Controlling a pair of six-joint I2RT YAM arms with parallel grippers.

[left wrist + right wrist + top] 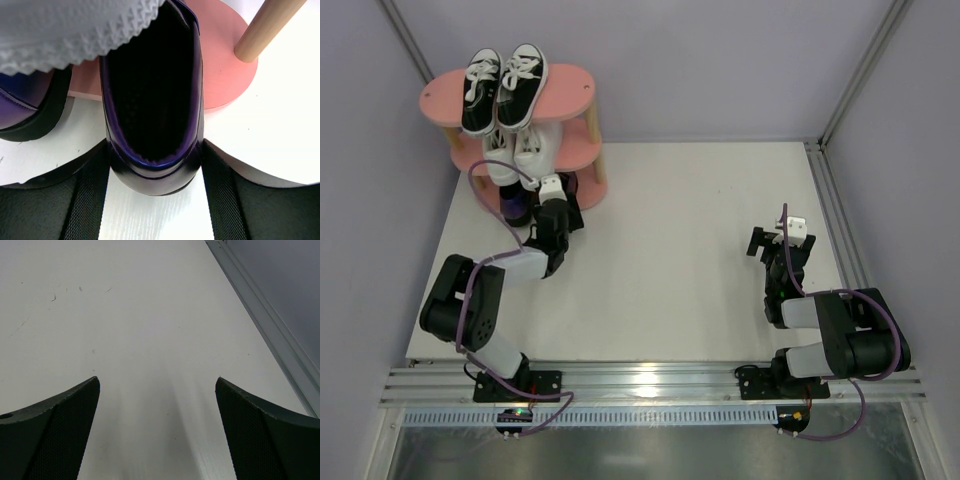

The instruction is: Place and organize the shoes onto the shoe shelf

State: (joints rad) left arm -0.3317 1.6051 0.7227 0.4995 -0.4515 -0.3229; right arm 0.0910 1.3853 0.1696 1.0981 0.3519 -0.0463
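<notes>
The shoe shelf (575, 88) stands at the far left. The black canvas sneakers (505, 88) sit on its top board and the white sneakers (520, 150) on the middle board. My left gripper (560, 195) is at the bottom tier, shut on the heel of a dark purple glossy shoe (150, 85). That shoe's front lies on the bottom pink board (225, 65) and its heel sticks out over the table. The other purple shoe (25, 107) lies to its left. A white sneaker's sole (65, 30) hangs just above. My right gripper (772, 240) is open and empty over the table.
A wooden post (265, 25) of the shelf stands just right of the held shoe. Purple-grey walls close in the table on the left, back and right. A metal rail (270, 325) runs along the table's right edge, near my right gripper (157, 382).
</notes>
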